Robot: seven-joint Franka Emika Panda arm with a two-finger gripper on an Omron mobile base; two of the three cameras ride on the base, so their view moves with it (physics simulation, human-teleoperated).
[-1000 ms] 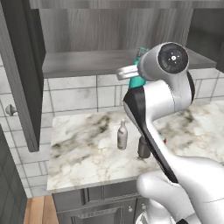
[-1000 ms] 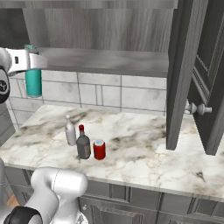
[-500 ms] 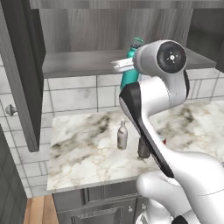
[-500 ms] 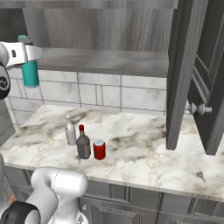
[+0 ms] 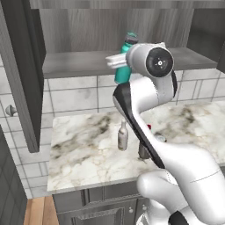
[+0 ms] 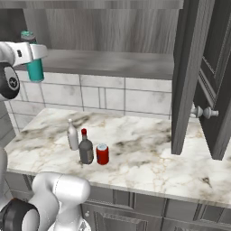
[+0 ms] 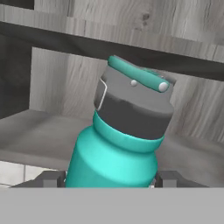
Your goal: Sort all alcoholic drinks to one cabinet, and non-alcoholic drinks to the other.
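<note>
**Onlooker 1:** Up at the front lip of the grey shelf, that is where the teal bottle hangs right now, gripped at its body by the fingers, which stand wide around it.

**Onlooker 2:** So it's held, not set down?

**Onlooker 1:** Held, I'd say. From the right side its base sits lower than the shelf edge, against the tiles. From the hand's own camera the bottle runs from 6 o'clock up towards 12, leaning a little to 1, with the grey-teal cap uppermost.

**Onlooker 2:** And the shelf from there?

**Onlooker 1:** Straight behind the bottle, at 12 o'clock past the cap. My guess is the bottle must rise above the lip before it goes in, otherwise the base could catch the edge.

**Onlooker 2:** What's left below?

**Onlooker 1:** On the bench three stand close together: the slim pale bottle, the squat dark bottle with its red cap just beside it at about 4 o'clock, and the red can at its 3 o'clock. All well apart from the hand.

**Onlooker 2:** Any label you can read?

**Onlooker 1:** None. The teal bottle is plain, and anything on the can or the two bottles is too small to make out.

**Onlooker 2:** The cabinet door?

**Onlooker 1:** Swung open at 3 o'clock, with its round knob sticking out sideways.
</note>
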